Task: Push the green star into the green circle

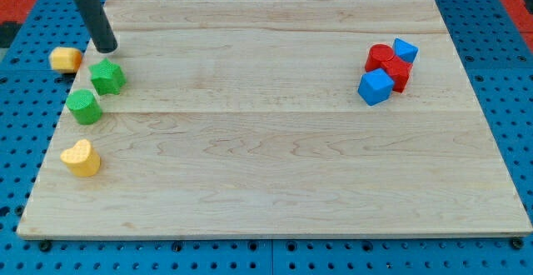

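Note:
The green star [107,76] lies near the board's left edge, toward the view's top. The green circle [84,107] lies just below and left of it, a small gap between them. My tip [106,48] rests on the board just above the green star, close to its upper edge. The rod leans up to the view's top left.
A yellow block [66,58] lies at the board's left edge, left of my tip. A yellow heart [81,158] lies below the green circle. At the right, two blue blocks [376,86] [405,50] and red blocks [390,62] are bunched together. The wooden board [275,142] sits on a blue pegboard.

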